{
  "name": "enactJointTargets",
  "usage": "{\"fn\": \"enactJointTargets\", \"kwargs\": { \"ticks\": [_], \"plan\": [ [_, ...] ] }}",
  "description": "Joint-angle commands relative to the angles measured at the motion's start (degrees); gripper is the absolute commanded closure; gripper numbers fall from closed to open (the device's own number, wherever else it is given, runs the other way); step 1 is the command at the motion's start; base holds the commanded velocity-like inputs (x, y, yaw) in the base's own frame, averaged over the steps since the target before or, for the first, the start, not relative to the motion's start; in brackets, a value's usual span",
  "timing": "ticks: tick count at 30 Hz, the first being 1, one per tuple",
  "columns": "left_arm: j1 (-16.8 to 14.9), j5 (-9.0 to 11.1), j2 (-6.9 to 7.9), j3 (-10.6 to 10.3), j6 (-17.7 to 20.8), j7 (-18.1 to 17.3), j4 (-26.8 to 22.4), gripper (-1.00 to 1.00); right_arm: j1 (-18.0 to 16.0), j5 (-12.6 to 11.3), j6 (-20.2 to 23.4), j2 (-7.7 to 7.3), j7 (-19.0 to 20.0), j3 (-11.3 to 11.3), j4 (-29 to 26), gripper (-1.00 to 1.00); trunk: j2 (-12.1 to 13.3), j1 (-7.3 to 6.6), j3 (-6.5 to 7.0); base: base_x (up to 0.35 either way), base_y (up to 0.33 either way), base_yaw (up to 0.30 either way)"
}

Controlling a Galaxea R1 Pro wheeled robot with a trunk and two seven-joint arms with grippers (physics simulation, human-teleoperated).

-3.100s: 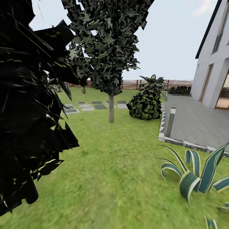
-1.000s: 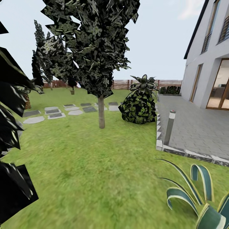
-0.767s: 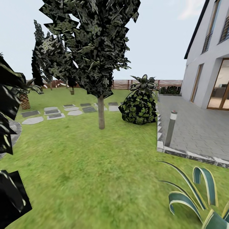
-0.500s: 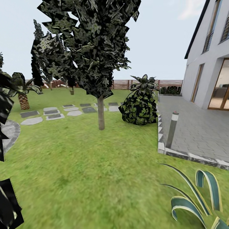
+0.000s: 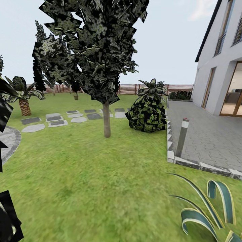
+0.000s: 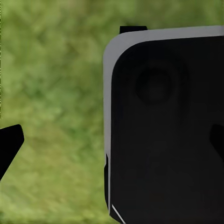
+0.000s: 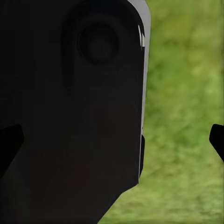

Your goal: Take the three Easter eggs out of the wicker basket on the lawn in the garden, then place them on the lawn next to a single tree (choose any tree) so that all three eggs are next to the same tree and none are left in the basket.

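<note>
The lawn (image 5: 101, 181) spreads ahead in the head view. A tree (image 5: 107, 121) with a straight grey-brown trunk stands on it mid-distance, its dark canopy overhead. The Easter eggs are out of view. Far off on the grass sits a small brown thing (image 5: 76, 97), too small to tell whether it is the wicker basket. My left gripper (image 6: 113, 142) hangs open over grass, its black fingertips (image 6: 10, 142) spread wide with nothing held. My right gripper (image 7: 113, 140) is open too, over grass, beside a black body panel (image 7: 70, 116).
A round leafy bush (image 5: 147, 116) stands right of the tree. Stepping stones (image 5: 57, 119) and a small palm (image 5: 24, 104) lie to the left. A grey patio (image 5: 208, 137) with a bollard (image 5: 182, 136) borders the right, by the white house (image 5: 223, 67). Striped agave leaves (image 5: 208, 211) and dark foliage (image 5: 8, 215) are close by.
The whole head view has shifted: the camera moved, so the dark foliage at the left slid mostly out and the palm, paving and more of the stepping stones came into sight. The garden's things stand still.
</note>
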Motion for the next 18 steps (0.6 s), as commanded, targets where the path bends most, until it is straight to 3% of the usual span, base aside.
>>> {"fn": "enactJointTargets", "kwargs": {
  "ticks": [1,18],
  "plan": [
    [0.04,-0.02,0.01,0.03,-0.03,0.00,-0.12,-1.00,-0.07,0.04,0.05,-0.02,0.19,0.03,0.09,-1.00,-0.03,0.00,-0.05,0.000,0.000,0.000],
    [0.04,0.09,-0.14,-0.05,0.29,-0.09,0.73,-1.00,-0.07,0.08,-0.16,-0.16,0.19,-0.01,-0.88,-1.00,-0.03,0.00,-0.05,0.000,0.000,0.000]
  ]
}}
